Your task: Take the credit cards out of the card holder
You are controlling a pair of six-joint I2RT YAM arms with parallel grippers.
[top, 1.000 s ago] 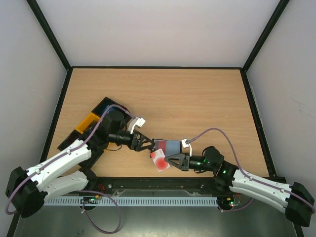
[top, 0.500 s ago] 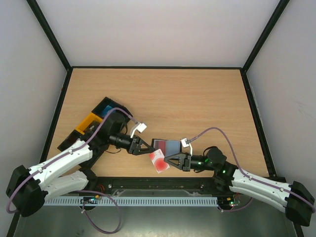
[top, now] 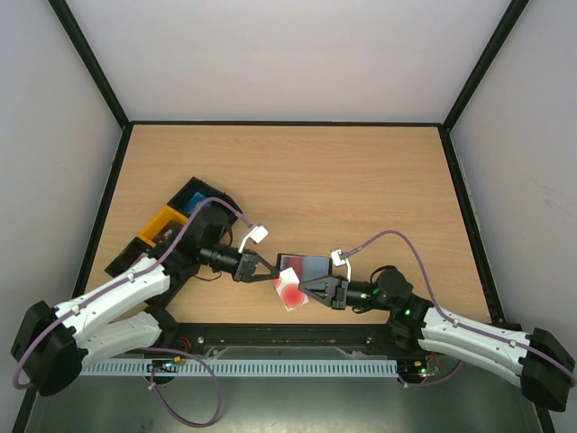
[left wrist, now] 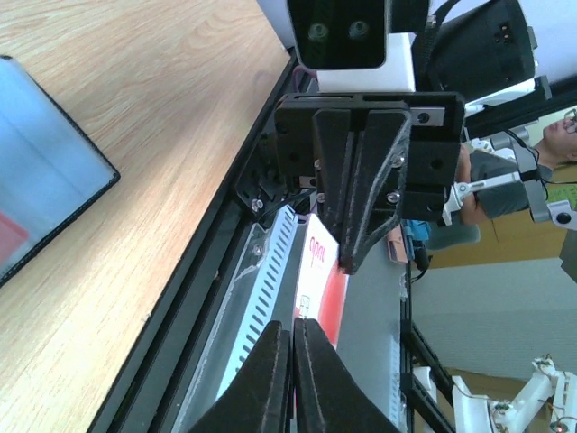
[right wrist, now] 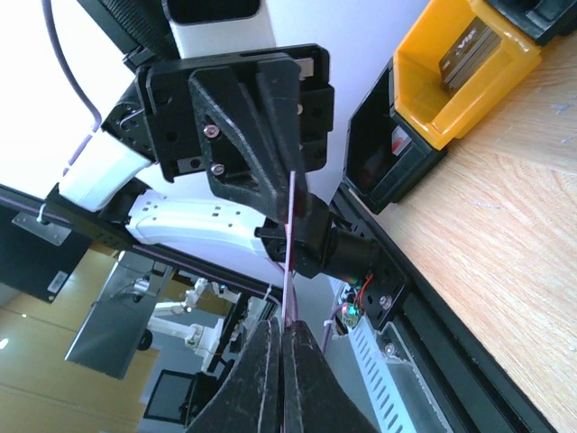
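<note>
Closed from opposite ends, left fingers [top: 267,272] and right fingers [top: 310,286] both pinching one red-and-white credit card [top: 290,292] near the middle of the desk's [top: 361,180] front edge. Just behind it, flat on the desk: black card holder [top: 305,265], grey-blue panel up.

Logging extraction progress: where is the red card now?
Top view, front centre: the red card is pinched between the left gripper and the right gripper, just nearer than the card holder.
</note>
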